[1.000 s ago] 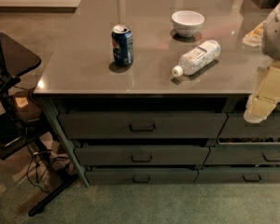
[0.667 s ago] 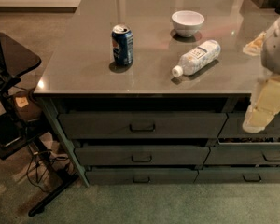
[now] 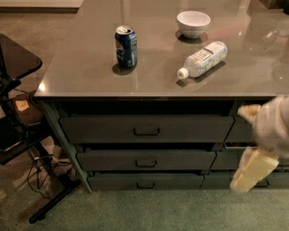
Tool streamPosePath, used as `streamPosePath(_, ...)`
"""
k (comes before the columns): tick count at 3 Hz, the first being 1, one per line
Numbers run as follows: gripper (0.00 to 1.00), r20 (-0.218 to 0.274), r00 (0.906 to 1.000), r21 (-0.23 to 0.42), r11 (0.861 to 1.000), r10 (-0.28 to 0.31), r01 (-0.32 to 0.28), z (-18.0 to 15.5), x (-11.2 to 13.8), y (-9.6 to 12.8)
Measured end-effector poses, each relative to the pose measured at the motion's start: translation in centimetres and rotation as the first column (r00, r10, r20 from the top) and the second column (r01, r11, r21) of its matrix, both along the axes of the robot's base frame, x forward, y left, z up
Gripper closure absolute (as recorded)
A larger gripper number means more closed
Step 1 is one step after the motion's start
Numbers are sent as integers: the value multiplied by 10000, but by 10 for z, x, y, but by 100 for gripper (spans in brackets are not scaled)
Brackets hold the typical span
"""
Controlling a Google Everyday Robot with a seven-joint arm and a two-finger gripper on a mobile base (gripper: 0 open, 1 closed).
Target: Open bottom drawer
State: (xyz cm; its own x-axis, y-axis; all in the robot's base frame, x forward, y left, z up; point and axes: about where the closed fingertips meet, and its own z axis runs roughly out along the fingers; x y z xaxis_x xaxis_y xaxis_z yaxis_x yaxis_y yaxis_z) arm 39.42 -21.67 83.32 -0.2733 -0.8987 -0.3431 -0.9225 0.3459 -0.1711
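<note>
Just right of closed bottom drawer (image 3: 145, 182), end effector (image 3: 253, 170), its opening unclear.

gripper (image 3: 250, 171): low right, before neighbouring drawer stack (image 3: 241, 131) | bottom drawer (image 3: 145, 181): closed | countertop (image 3: 86, 66): can (image 3: 125, 45), bowl (image 3: 193, 23), bottle (image 3: 203, 59)

I am looking through a single camera, sitting high in front of the cabinet, tilting down and facing its drawer fronts. It is taking in most of the tabletop (image 3: 86, 66), the drawer stack down to the bottom drawer (image 3: 145, 181) and a strip of floor (image 3: 149, 211). My tool (image 3: 253, 170) is hanging nearer the lens at the lower right, before the neighbouring stack.
</note>
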Motion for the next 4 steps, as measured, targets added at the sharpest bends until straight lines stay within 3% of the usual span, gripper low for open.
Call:
streamPosePath(1, 0, -884, 9952, 279, 9986, -423, 450, -114, -17, -10)
streamPosePath(2, 0, -2000, 9738, 414, 9920, -1085, 1190, -238, -38, -27)
streamPosePath(3, 0, -3012, 9363, 390, 9787, -1808, 2016, -335, -61, -49)
streamPosePath(4, 0, -3422, 9232, 593, 9766, -1746, 2067, -357, -71, -44)
